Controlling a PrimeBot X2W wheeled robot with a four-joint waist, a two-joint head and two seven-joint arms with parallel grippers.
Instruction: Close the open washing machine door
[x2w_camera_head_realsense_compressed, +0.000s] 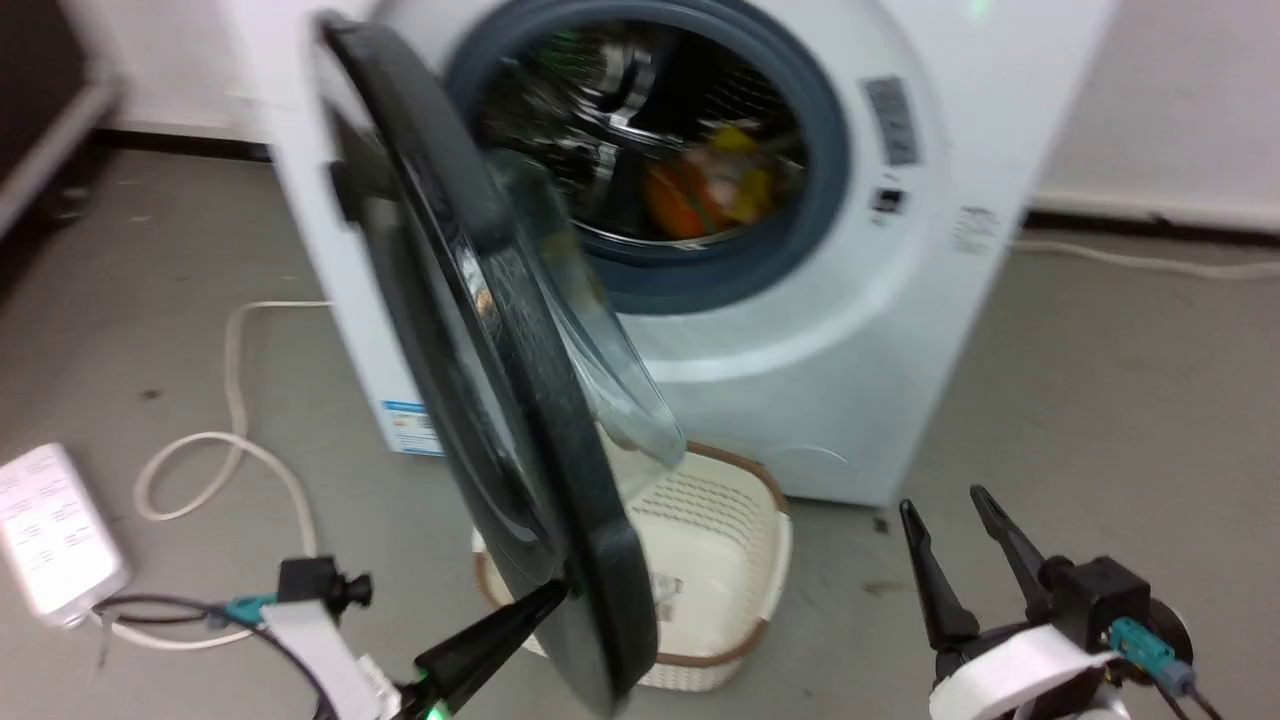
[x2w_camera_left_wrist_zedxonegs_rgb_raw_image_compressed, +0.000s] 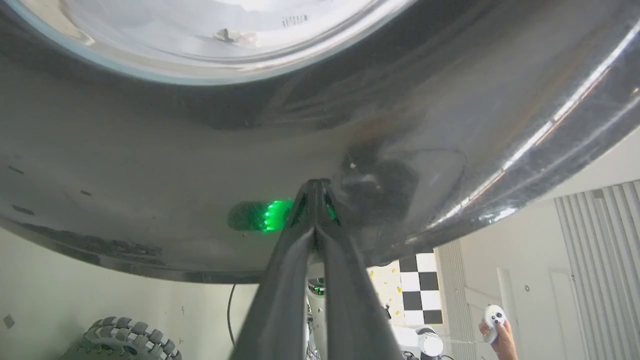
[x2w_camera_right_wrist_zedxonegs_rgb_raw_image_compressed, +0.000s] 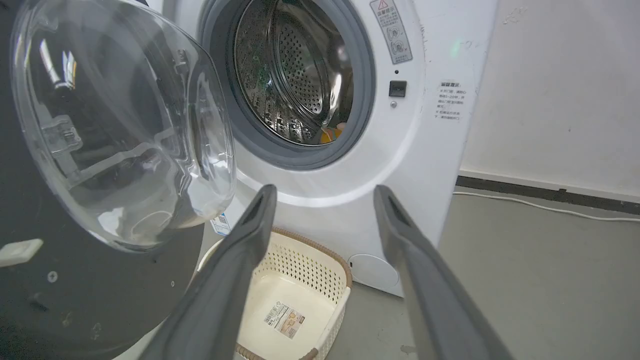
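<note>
From the head, the washing machine door (x2w_camera_head_realsense_compressed: 500, 400) stands wide open. It swings out from the left side of the white washing machine (x2w_camera_head_realsense_compressed: 820, 340), so its shiny black rim faces us edge-on and the clear bowl window bulges toward the drum. The round hole behind it is open, with something orange and yellow inside. A cream basket (x2w_camera_head_realsense_compressed: 735, 560) sits on the floor just under the door's low edge. The floor to the right of the machine is bare grey. A pale cord (x2w_camera_head_realsense_compressed: 235, 400) and a white box (x2w_camera_head_realsense_compressed: 50, 530) lie on the left. The left gripper (x2w_camera_head_realsense_compressed: 555, 592) reaches up from the bottom, its two fingers pressed together, tip at the door's lower rim. The right gripper (x2w_camera_head_realsense_compressed: 942, 500) is low on the right, well apart from the door, fingers spread.

From the left wrist, the black rim is right in front. The closed fingertips (x2w_camera_left_wrist_zedxonegs_rgb_raw_image_compressed: 316, 187) touch it. A hand holding a white controller (x2w_camera_left_wrist_zedxonegs_rgb_raw_image_compressed: 494, 320) is far off at the lower right.

From the right wrist, the clear window is on the left and the steel drum (x2w_camera_right_wrist_zedxonegs_rgb_raw_image_compressed: 295, 75) is straight ahead. Both fingers are apart, holding nothing, above the basket.
</note>
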